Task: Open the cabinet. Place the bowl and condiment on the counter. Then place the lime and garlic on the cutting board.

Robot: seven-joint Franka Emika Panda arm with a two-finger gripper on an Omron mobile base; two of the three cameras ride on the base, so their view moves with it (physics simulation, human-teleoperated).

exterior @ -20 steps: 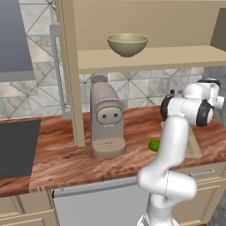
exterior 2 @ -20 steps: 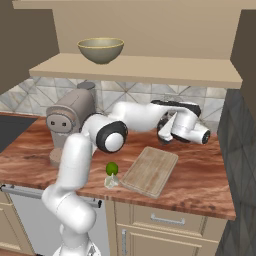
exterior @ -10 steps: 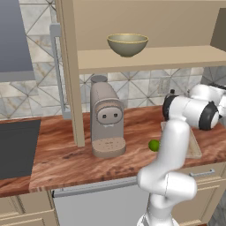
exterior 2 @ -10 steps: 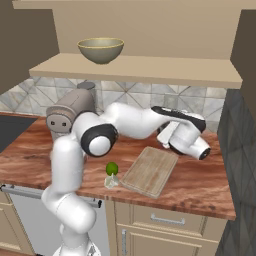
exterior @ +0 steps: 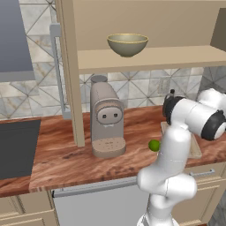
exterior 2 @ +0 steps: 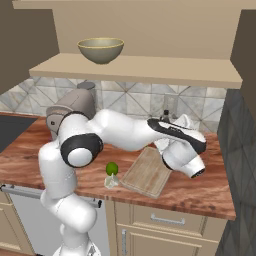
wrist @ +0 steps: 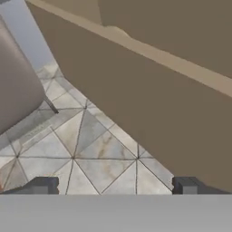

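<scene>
Bowl (exterior: 127, 44): rests upright on the open cabinet shelf (exterior 2: 135, 68), at about 1 o'clock from the coffee machine (exterior: 106, 122) in the right base view; not yet on the counter (exterior: 66, 150).
Cabinet: door already swung open; its edge and long grey handle (exterior: 56, 70) stand at 9 o'clock of the shelf in the left base view.
Bottle (exterior 2: 166, 117): only its dark cap and neck show behind the arm, by the tiled wall.
Lime (exterior 2: 112, 168): on the counter just beside the cutting board (exterior 2: 146, 171), at its 9 o'clock; a pale lump under it may be the garlic, too small to tell.
Step in hand (judged): reaching for the bowl. Do it well by rising clear of the shelf's front edge, approaching level, and taking the rim at one side without tipping it.
Claw (wrist: 113, 186): fingers spread fully apart, holding and touching nothing; it looks at the tiled wall and the shelf's underside.
</scene>
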